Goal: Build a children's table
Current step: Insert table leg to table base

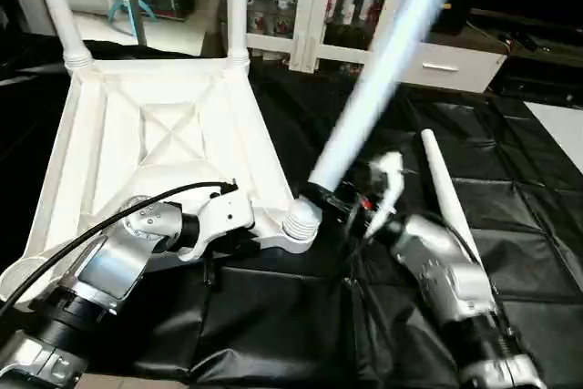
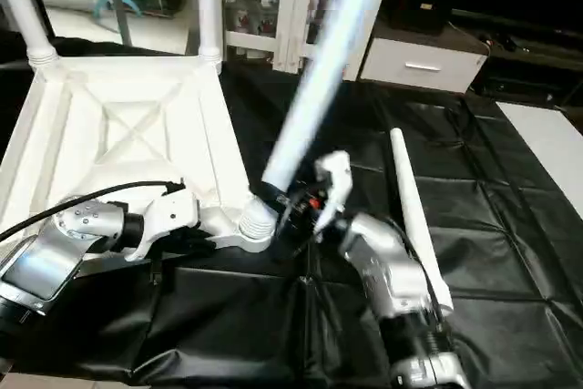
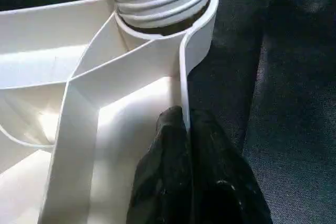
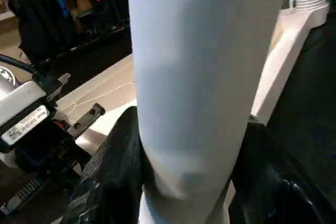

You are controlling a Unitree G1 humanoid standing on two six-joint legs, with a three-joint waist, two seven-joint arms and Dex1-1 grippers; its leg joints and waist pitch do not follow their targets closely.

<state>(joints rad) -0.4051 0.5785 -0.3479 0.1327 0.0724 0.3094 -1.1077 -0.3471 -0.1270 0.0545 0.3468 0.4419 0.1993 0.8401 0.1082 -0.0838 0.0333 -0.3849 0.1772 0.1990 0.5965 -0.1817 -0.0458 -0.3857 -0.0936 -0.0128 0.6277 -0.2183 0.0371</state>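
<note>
The leg [image 1: 383,70] (right claw [image 1: 330,198] holds it, mid-frame) must stand straight in the socket [image 1: 301,218] while the left claw [image 3: 188,129] pinches the tabletop [image 1: 164,116] rim.

A furnished indoor room, probably a home or a mock-up of one: beyond the right gripper [image 1: 321,196] stands a white glass-door cabinet [image 1: 310,2] (small items on its shelves), beside it a low white drawer unit [image 1: 451,63], with black sheeting [image 1: 273,316] spread under the gripper.
</note>
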